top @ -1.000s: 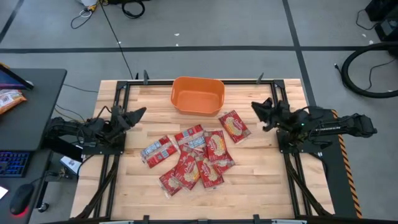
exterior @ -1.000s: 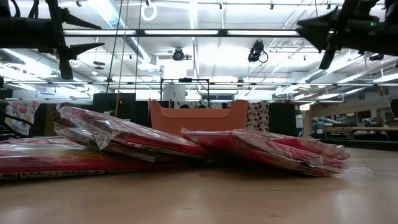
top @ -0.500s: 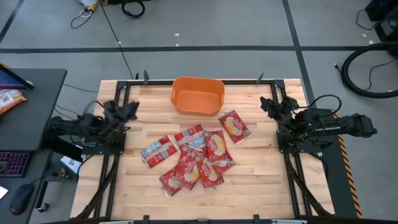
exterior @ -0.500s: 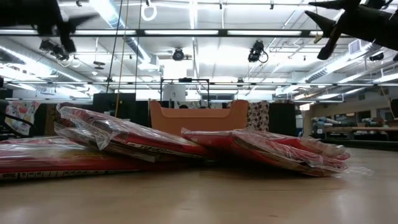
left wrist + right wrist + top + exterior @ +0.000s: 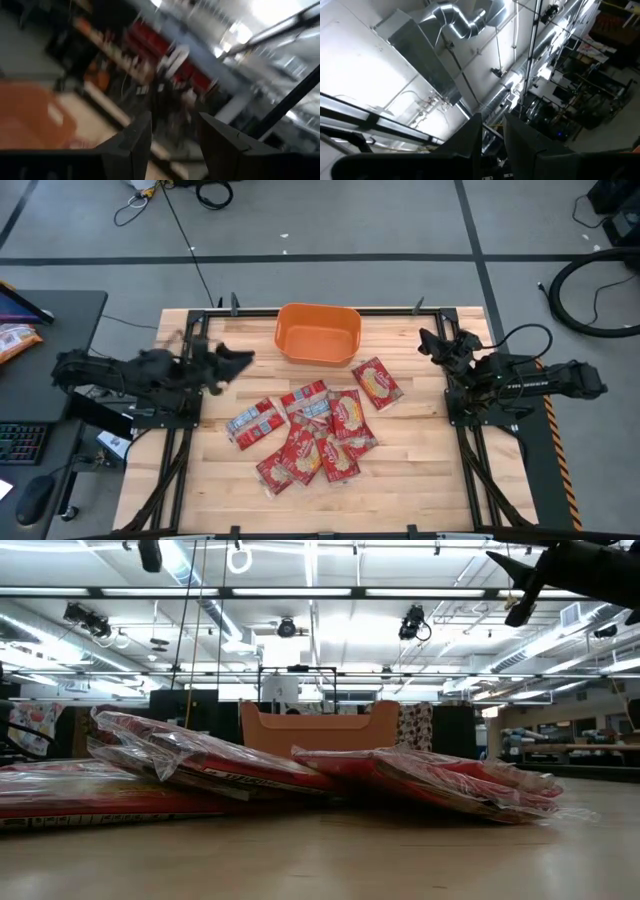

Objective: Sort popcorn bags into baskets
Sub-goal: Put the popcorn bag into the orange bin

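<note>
The left end effector (image 5: 240, 358) hangs above the left part of the desk (image 5: 420, 480), pointing toward the middle, between the orange basket (image 5: 318, 333) and the nearest packet. Its two fingers (image 5: 132, 142) stand parted with a clear gap between them, and nothing sits in that gap; it touches neither a packet nor the basket.

The right end effector (image 5: 430, 343) is raised over the right part of the desk, near the back edge and aimed upward, since its wrist view looks at the ceiling ducts. Its fingers (image 5: 470, 137) show a narrow gap and hold nothing. In the low view it appears dark at the upper right corner (image 5: 520, 580), well clear of the desk surface.

The popcorn bags (image 5: 310, 430) lie in a loose overlapping pile at the middle of the desk, in front of the basket. One bag (image 5: 376, 383) lies apart at the pile's right, nearest the basket's right corner, and another (image 5: 256, 421) sits at the left edge. From desk height the packets (image 5: 200, 765) lie flat and layered, with the basket (image 5: 318, 728) behind them. The basket stands at the back centre with no packets inside.
</note>
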Tool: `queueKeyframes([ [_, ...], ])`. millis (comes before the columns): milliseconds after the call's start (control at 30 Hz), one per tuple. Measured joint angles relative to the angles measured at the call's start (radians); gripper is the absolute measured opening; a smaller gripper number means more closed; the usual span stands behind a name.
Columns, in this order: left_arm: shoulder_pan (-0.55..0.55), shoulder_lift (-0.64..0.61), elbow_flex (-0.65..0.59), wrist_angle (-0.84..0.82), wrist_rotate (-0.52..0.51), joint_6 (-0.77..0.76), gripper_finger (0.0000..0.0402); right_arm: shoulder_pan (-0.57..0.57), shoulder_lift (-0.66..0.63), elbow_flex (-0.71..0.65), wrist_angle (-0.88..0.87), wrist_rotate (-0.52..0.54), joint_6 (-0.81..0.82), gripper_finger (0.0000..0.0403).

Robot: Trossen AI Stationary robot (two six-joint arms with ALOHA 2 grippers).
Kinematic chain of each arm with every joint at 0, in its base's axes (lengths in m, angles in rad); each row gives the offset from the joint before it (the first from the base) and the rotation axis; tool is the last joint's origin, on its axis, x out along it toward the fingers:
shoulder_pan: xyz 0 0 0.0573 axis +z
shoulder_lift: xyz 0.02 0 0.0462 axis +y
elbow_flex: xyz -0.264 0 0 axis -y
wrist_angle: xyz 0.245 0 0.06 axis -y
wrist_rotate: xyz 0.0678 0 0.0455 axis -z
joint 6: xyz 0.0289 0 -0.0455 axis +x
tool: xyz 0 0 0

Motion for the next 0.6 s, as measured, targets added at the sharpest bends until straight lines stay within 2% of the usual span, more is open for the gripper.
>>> queueKeyframes([
  [267,-0.037,0.186,0.021,-0.124,0.135,-0.121,0.0176,0.007,0.043,0.0,-0.003,-0.098,0.065,0.0083],
  [433,-0.068,0.275,0.021,-0.128,0.207,-0.159,0.0185,0.024,0.047,0.001,-0.021,-0.1,0.065,0.0082],
  [533,-0.088,0.317,0.021,-0.128,0.255,-0.204,0.0185,0.025,0.047,0.021,-0.103,-0.098,0.076,0.0082],
  [600,-0.102,0.342,0.033,-0.147,0.278,-0.228,0.0185,0.025,0.047,0.06,-0.227,-0.103,0.087,0.0082],
])
